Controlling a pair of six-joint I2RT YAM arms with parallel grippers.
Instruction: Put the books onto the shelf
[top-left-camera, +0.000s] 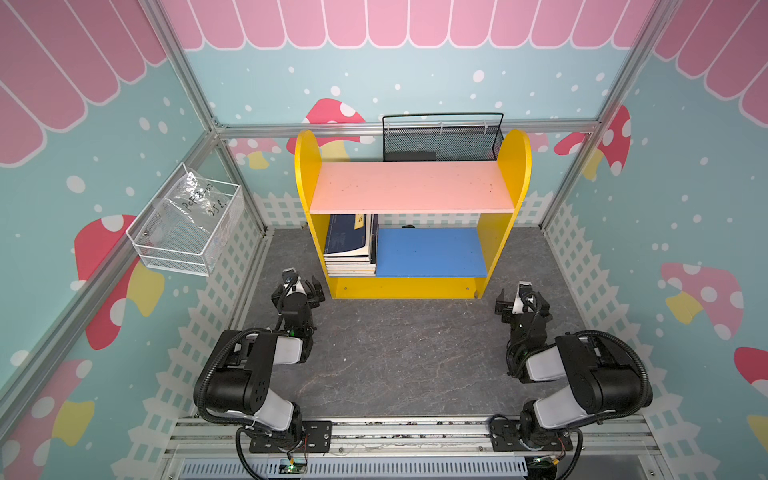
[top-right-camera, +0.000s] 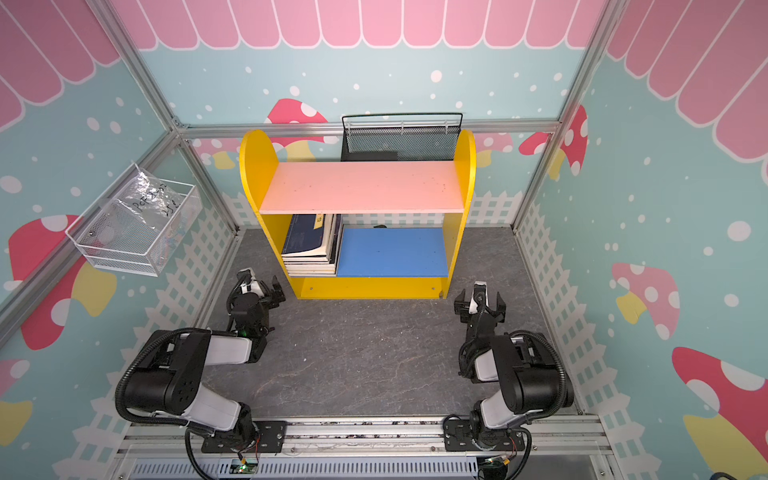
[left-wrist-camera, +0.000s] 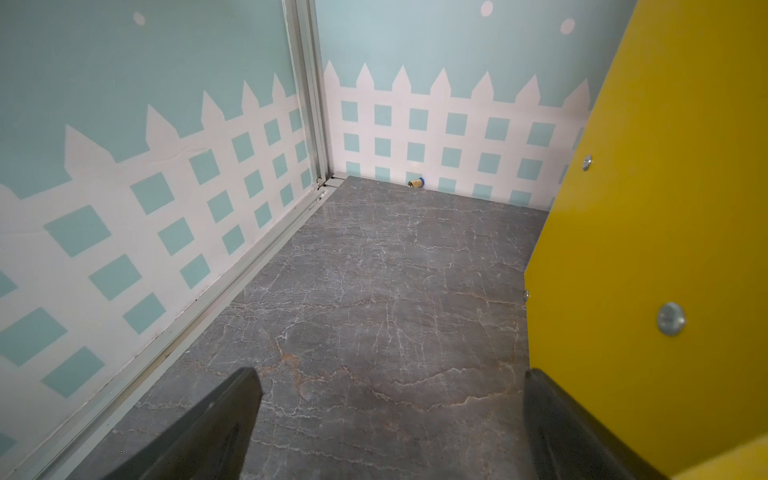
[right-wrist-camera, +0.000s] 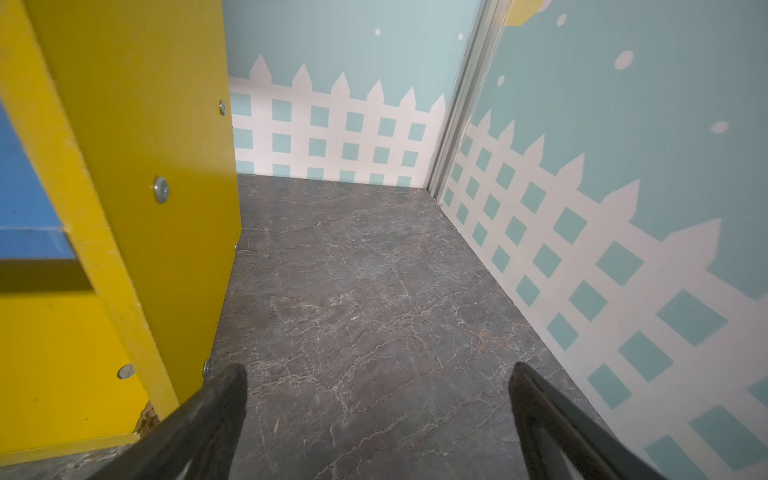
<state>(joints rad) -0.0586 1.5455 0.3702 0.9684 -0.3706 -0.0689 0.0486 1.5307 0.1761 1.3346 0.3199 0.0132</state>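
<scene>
1. In both top views: books (top-left-camera: 349, 245) (top-right-camera: 309, 245) piled at the left end of the shelf's (top-left-camera: 411, 187) (top-right-camera: 361, 187) blue lower board, navy cover with a yellow label uppermost. Left fingers (top-left-camera: 316, 291) (top-right-camera: 277, 291) sit near the shelf's front-left corner, right fingers (top-left-camera: 502, 305) (top-right-camera: 460, 303) near its front-right.
2. Left wrist: left fingers (left-wrist-camera: 216, 424) spread wide, nothing gripped, grey bench (left-wrist-camera: 374, 291) below. Yellow shelf side panel (left-wrist-camera: 648, 208) is just beside one finger.
3. Right wrist: right fingers (right-wrist-camera: 199, 424) spread wide, nothing gripped. Yellow side panel (right-wrist-camera: 166, 124) and blue board (right-wrist-camera: 25, 199) are alongside.

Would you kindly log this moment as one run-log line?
books: shelf, blue board, left end | left gripper: open, empty | right gripper: open, empty
</scene>
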